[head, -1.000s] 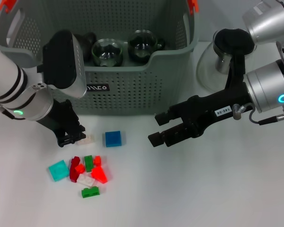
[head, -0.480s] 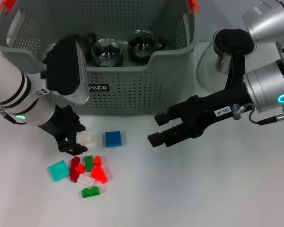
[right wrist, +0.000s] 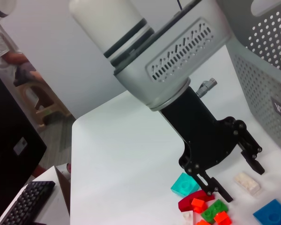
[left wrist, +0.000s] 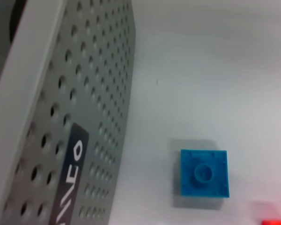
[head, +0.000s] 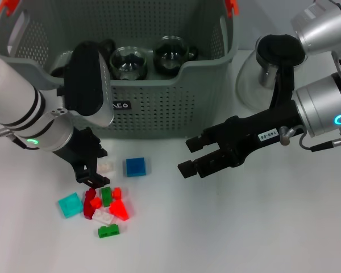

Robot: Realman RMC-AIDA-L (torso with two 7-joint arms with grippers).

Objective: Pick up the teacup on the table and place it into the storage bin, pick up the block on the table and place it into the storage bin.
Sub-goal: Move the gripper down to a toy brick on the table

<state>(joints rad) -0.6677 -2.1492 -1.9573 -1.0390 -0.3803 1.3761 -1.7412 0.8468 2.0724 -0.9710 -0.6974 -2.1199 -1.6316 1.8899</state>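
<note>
Hovering low over the table (head: 261,227), the left pincer (head: 96,169) hangs with its fingers spread and nothing between them, just left of a pale white block (head: 105,167) and at the far edge of a heap of small bricks (head: 105,206). A blue block (head: 136,166) lies flat and alone just right of the white one, near the front wall of the bin (head: 159,108), hollow underside up. Two glass teacups (head: 129,61) already sit inside the bin. The right pincer (head: 188,154) waits, released and empty, right of the blue block and apart from it.

The blocks look light, rigid and smooth-sided, so they should lift easily but may skid or twist if squeezed off-centre. The blue one seems the cleaner target: take it across two opposite flat sides, low on the body, fingers square to the faces. The white one lies close to the heap, so closing there risks nudging neighbours.
</note>
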